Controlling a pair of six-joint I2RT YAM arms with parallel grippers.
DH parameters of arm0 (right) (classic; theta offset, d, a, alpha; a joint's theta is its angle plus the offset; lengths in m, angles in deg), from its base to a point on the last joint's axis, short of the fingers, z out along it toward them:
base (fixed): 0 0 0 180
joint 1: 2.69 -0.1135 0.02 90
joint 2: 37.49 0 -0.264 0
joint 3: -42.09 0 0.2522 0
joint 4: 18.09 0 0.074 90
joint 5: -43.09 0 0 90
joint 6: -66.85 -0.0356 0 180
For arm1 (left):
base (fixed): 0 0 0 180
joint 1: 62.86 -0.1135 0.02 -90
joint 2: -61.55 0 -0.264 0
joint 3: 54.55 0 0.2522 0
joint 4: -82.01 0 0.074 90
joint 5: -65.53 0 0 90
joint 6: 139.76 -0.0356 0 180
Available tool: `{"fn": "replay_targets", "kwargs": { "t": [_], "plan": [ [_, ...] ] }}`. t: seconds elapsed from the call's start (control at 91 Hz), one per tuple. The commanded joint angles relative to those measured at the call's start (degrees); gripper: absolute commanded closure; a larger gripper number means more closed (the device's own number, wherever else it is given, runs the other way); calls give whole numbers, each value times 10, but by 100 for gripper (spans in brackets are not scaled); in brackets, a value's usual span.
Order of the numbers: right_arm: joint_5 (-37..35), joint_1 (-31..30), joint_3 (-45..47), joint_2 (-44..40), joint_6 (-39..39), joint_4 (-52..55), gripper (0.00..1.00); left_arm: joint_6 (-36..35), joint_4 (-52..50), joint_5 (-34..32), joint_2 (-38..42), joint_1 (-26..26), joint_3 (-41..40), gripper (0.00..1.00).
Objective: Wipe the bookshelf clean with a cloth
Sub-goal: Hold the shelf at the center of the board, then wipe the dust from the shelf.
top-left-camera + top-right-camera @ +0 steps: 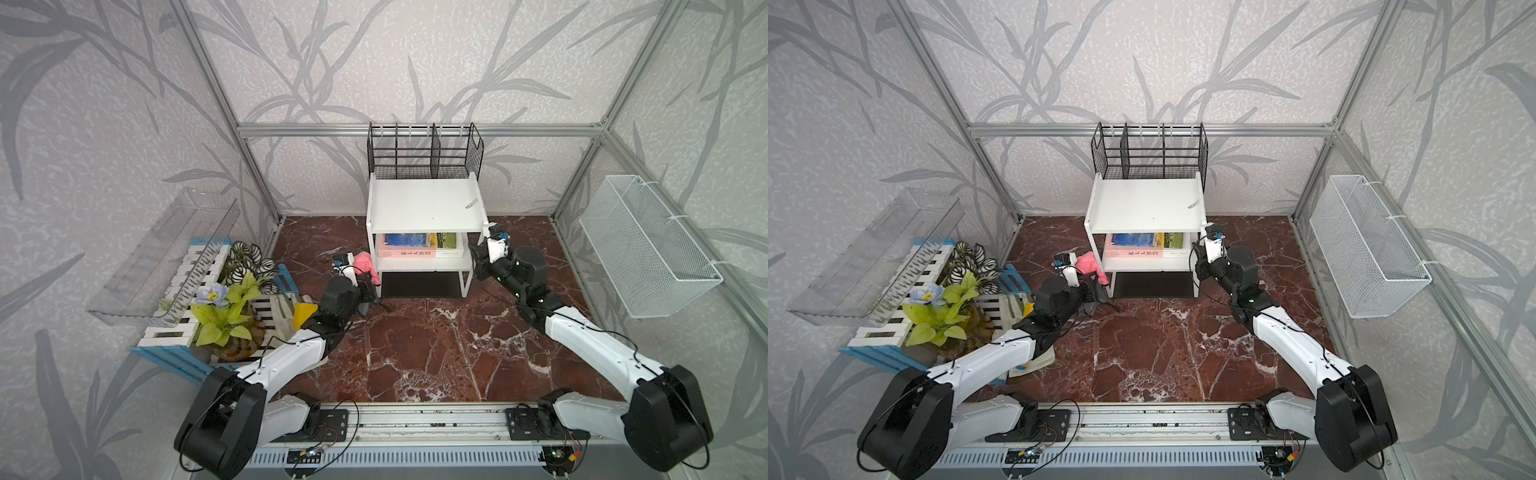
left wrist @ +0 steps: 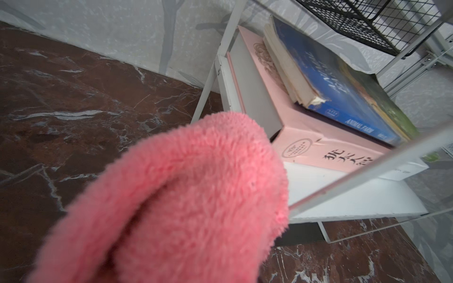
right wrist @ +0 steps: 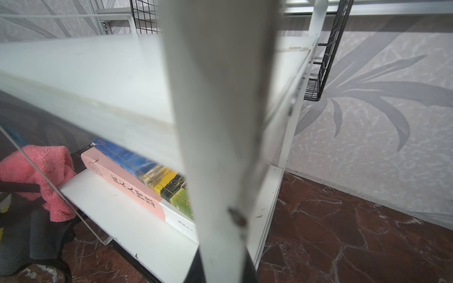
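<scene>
Bookshelf (image 1: 415, 203) stands mid-rear on the marble worktop (image 1: 415, 345). It looks light with a thin tube frame, so it will likely slide under wiping force. Right tool (image 1: 477, 254) is clamped on its front right post (image 3: 215, 122), a good brace point. Cloth (image 1: 366, 265) is soft, floppy terry, pinched in left tool (image 1: 369, 289) at the book board's left end. Worktop is glossy, walls are close, black wire rack (image 1: 424, 153) sits behind.
</scene>
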Motion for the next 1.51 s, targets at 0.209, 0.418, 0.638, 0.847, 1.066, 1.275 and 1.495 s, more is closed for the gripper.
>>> {"fn": "replay_targets", "kwargs": {
  "t": [0.209,0.418,0.638,0.847,1.066,1.275,1.495],
  "plan": [
    [-8,1,-6,53,-72,-34,100,10,102,92,-154,7,-53,100],
    [-19,1,-10,44,-69,-24,100,-19,33,88,22,11,2,100],
    [-19,1,-6,49,-82,-23,100,-8,50,67,-18,11,9,100],
    [-23,1,-7,59,-90,-11,100,20,80,73,-165,12,-15,100],
    [-54,1,-11,57,-96,13,100,32,-42,-50,-51,-25,-44,100],
    [-52,1,-13,60,-115,26,100,0,-40,137,-123,-105,53,100],
    [-56,1,-8,54,-132,27,100,91,69,281,-273,-108,104,100]
  ]
}}
